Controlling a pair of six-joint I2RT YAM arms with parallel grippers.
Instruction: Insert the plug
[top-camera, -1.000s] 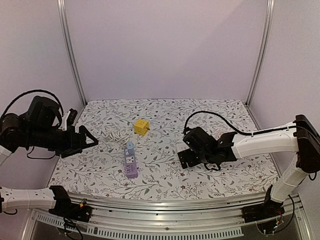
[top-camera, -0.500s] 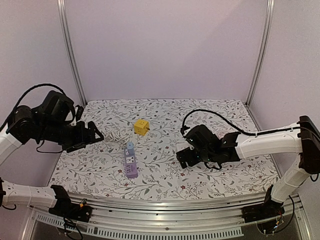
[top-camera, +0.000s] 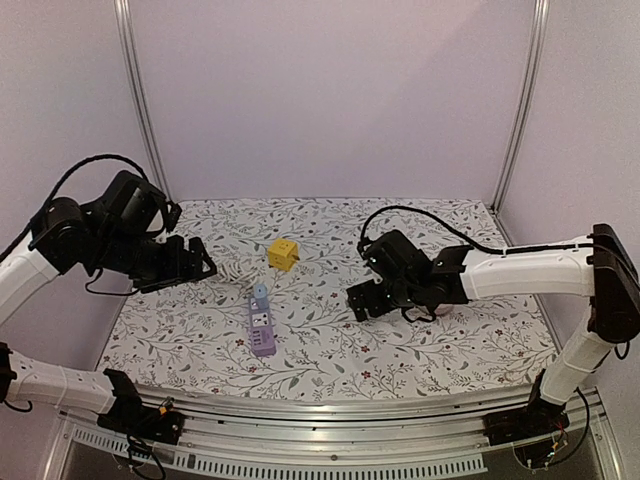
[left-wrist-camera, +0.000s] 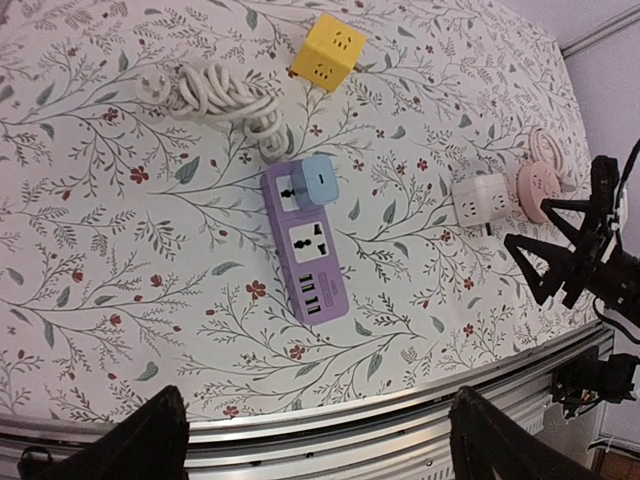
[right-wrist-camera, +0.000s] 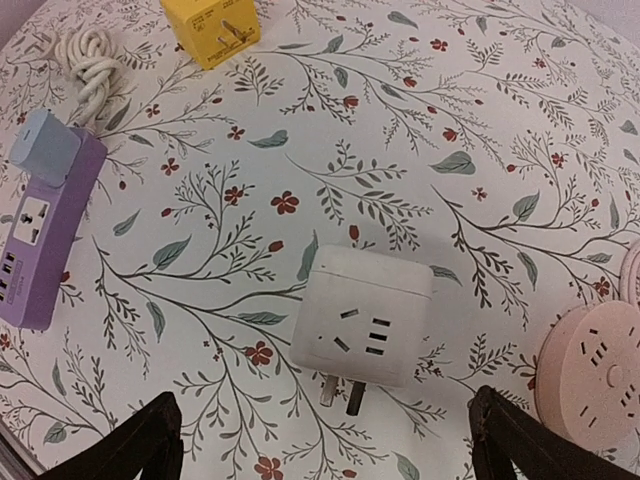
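on the floral worktop (top-camera: 470, 235), a purple power strip (top-camera: 262, 330) lies left of centre, its long axis running away from the arm bases. a light blue block (top-camera: 260, 292) sits on the strip's far end. the left wrist view shows the universal socket next to it and the small ports at the near end uncovered. beyond the strip rests a yellow cube (top-camera: 283, 253). just left of the cube lies a coiled white cable (top-camera: 228, 270), whose three-pin plug (left-wrist-camera: 150, 85) lies flat at the coil's outer end, apart from the strip.

the white cube adapter (right-wrist-camera: 365, 315) lies on the worktop to the right of the strip and well apart from it. its socket face is up and two flat pins stick out of its near side. a pink round socket (right-wrist-camera: 590, 375) lies just beside it, farther right.

the right end effector (top-camera: 355, 300) hangs over the white cube adapter. its fingers (right-wrist-camera: 145, 450) are spread wide to either side of the adapter in the wrist view, and they touch nothing. the left end effector (top-camera: 203, 264) is held up over the left part of the worktop near the cable coil, looking down on the strip. its fingers (left-wrist-camera: 150, 440) are likewise spread wide and hold nothing.
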